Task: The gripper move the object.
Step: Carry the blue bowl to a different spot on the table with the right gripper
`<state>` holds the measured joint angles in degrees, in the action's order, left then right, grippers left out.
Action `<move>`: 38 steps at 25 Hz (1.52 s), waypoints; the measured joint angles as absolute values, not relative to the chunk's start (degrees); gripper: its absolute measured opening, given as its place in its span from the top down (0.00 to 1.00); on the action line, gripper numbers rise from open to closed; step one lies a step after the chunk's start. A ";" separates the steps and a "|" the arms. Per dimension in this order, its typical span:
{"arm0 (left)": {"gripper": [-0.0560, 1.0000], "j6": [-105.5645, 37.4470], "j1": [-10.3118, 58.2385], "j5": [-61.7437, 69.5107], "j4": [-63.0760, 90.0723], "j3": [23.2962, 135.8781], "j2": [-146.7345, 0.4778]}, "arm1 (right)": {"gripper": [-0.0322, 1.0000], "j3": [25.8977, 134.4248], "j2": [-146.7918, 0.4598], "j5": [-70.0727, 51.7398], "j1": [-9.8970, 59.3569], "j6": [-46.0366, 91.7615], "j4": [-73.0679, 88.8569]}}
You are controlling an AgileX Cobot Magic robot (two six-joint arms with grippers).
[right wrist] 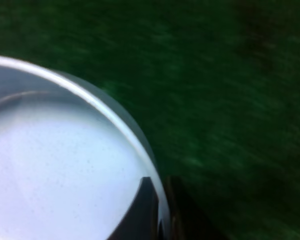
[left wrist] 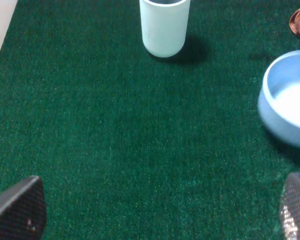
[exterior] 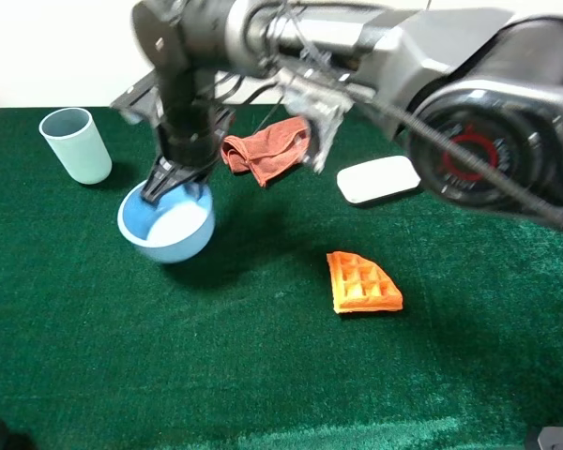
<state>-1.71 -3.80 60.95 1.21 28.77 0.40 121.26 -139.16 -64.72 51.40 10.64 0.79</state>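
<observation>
A light-blue plastic bowl [exterior: 169,234], probably light, stiff and slippery, is a gap away from the pale cup [exterior: 75,145], just above the green bench [exterior: 263,375], the right end effector [exterior: 172,187] clamped on its thin rim, the likeliest handhold, one finger inside, one outside.

a pale blue-green cup [exterior: 75,143] stands upright near the far left corner of the green table [exterior: 263,375]. a crumpled rust-red cloth [exterior: 267,148] lies towards the middle of the far side. a flat white rounded case [exterior: 378,178] lies to its right, apart from it. nearer the front, an orange waffle wedge [exterior: 361,283] lies flat, well apart from the case.
</observation>
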 joint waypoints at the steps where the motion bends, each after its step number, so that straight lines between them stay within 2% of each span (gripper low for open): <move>1: 0.07 -1.71 -3.80 60.95 1.21 28.77 0.40 | 0.99 121.32 -138.79 -65.32 50.27 11.07 0.88; 15: 0.07 -1.71 -3.80 60.95 1.21 28.77 0.40 | 0.99 121.20 -132.45 -69.86 33.46 14.95 0.98; 20: 0.07 -1.71 -3.80 60.95 1.21 28.77 0.40 | 0.99 116.46 -127.84 -69.86 28.39 15.22 0.63; 26: 0.07 -1.71 -3.80 60.95 1.21 28.77 0.40 | 0.99 103.08 -119.00 -69.68 22.31 15.36 0.00; 38: 0.07 -1.71 -3.80 60.95 1.21 28.77 0.40 | 0.99 68.45 -98.02 -55.24 8.74 15.36 0.39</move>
<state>-1.71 -3.80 60.95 1.21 28.77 0.40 68.45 -98.02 -55.24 8.74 15.36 0.39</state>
